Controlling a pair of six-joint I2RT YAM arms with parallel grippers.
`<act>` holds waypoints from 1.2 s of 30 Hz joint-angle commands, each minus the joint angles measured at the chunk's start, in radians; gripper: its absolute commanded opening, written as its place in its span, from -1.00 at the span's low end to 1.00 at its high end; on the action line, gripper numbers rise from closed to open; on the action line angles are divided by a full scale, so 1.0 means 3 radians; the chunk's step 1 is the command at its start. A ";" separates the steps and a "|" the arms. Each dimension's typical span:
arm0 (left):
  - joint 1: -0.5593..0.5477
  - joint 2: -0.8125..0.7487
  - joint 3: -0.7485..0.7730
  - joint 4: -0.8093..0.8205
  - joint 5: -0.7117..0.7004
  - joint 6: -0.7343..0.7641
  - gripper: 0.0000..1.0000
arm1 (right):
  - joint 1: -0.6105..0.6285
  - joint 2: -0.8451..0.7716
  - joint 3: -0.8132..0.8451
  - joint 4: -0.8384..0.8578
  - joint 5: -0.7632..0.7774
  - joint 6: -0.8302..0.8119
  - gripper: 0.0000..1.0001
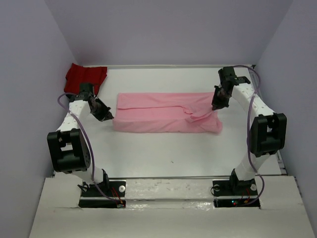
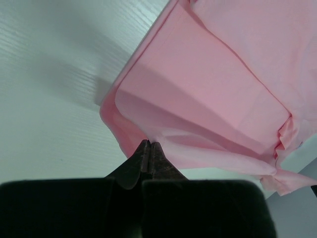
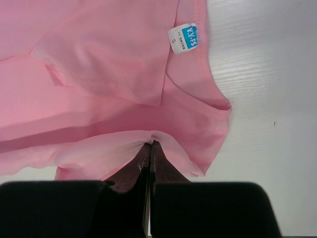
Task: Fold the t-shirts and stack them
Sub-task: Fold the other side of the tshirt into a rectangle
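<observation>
- Two t-shirts lie on the white surface (image 1: 163, 153). The pink t-shirt (image 1: 166, 113) is folded into a long band across the middle, and the red t-shirt (image 1: 85, 77) is bunched in the far left corner, well apart from it.
- The pink t-shirt's neckline (image 3: 208, 84) is at the band's right end, with a blue-and-white size label (image 3: 183, 38) marked "S" showing inside it.
- The left pincer (image 1: 105, 115) is at the band's left end. Its fingers are clenched together on a fold of the pink cloth, which rises to meet their tips in the left wrist view.
- The right pincer (image 1: 218, 104) is at the right end, clenched the same way. The pink cloth puckers where the tips pinch it just below the neckline.
</observation>
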 commanded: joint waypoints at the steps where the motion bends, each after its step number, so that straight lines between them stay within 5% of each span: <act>1: 0.0051 0.0076 0.0190 0.0006 -0.0011 0.0039 -1.00 | -0.0046 0.0073 0.0261 0.0055 -0.0031 -0.0093 -1.00; 36: 0.0056 0.0792 0.1029 0.0001 -0.0088 0.0121 -1.00 | -0.0138 0.0702 0.1075 -0.0032 0.0010 -0.0252 -1.00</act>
